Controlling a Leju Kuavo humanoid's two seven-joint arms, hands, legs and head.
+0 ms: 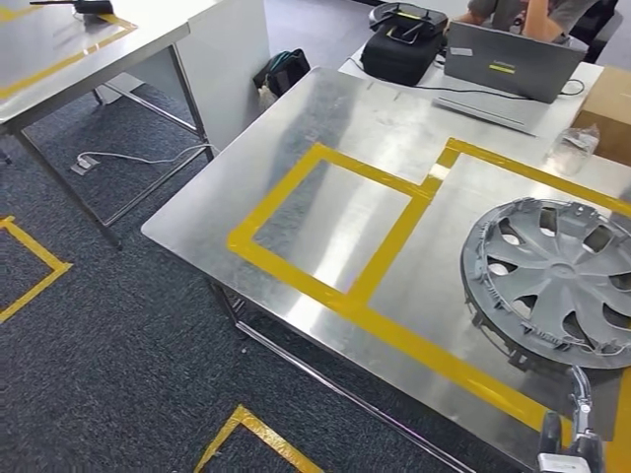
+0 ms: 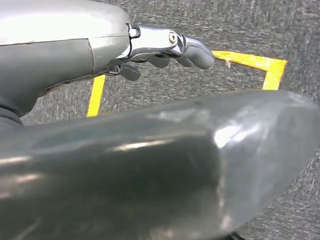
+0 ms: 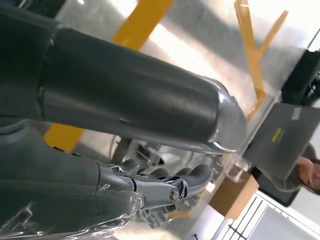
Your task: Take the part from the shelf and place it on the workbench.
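The desk (image 1: 350, 118) was bright brushed silver, marked with yellow tape (image 1: 327, 222) laid in rectangular outlines. On its right side the part (image 1: 554, 281), a wheel cover, was plain mid-grey with darker openings between its spokes. The floor (image 1: 111, 325) was dark grey speckled carpet, crossed by more yellow tape. At the far side sat a grey laptop (image 1: 514, 61) with a small yellow strip on its lid, a black bag (image 1: 401, 44), and a brown cardboard box (image 1: 610, 108). The left hand (image 2: 162, 47) was silver with dark grey fingers (image 2: 194, 52). The right hand (image 3: 166, 185) showed the same silver and dark grey.
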